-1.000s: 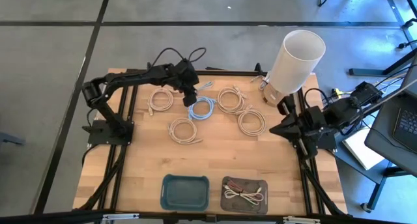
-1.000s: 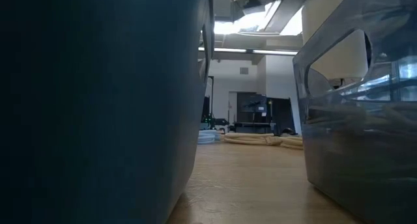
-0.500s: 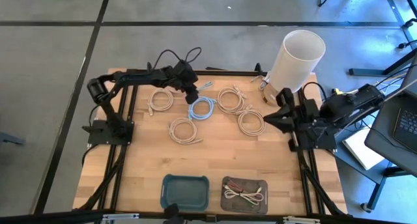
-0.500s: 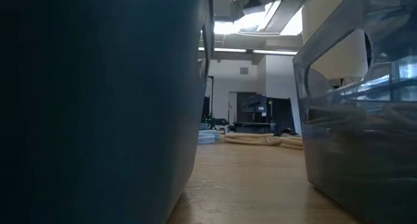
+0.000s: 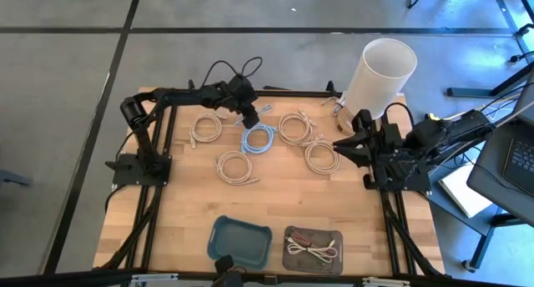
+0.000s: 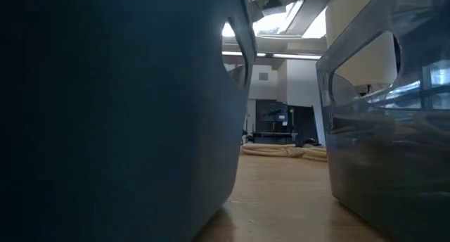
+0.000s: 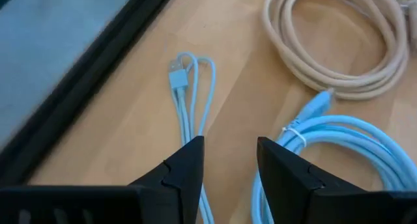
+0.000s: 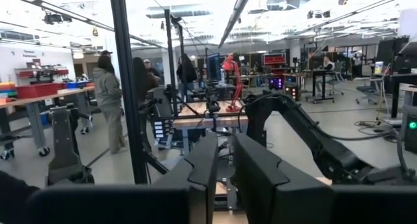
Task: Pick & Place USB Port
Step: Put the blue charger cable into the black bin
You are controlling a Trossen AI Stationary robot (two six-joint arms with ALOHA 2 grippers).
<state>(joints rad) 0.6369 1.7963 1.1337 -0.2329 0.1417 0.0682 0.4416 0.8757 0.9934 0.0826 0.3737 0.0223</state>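
A thin light-blue USB cable [image 7: 187, 94] lies folded on the wooden table near its far edge [image 5: 264, 109], plug end [image 7: 177, 73] away from my fingers. My left gripper [image 7: 228, 168] [image 5: 249, 113] hangs open just above it, slanting down; the strands run under the left-hand finger. A thicker light-blue coil [image 7: 339, 149] [image 5: 259, 139] lies beside it. My right gripper [image 8: 226, 175] [image 5: 349, 143] is held up at the table's right side, pointing level into the room, its fingers a narrow gap apart and holding nothing.
Several beige cable coils [image 5: 205, 127] [image 5: 235, 166] [image 5: 294, 127] [image 5: 321, 156] lie around the blue one. A teal tray [image 5: 239, 241] and a clear tray with cables [image 5: 313, 247] sit at the near edge. A white cylinder [image 5: 380, 74] stands at the far right corner. People stand in the room beyond.
My left gripper has sunk and moved toward the table's far edge, over the thin light-blue cable. My right arm has swung toward the far edge, staying raised. The teal tray at the near edge has turned slightly and shifted rightward.
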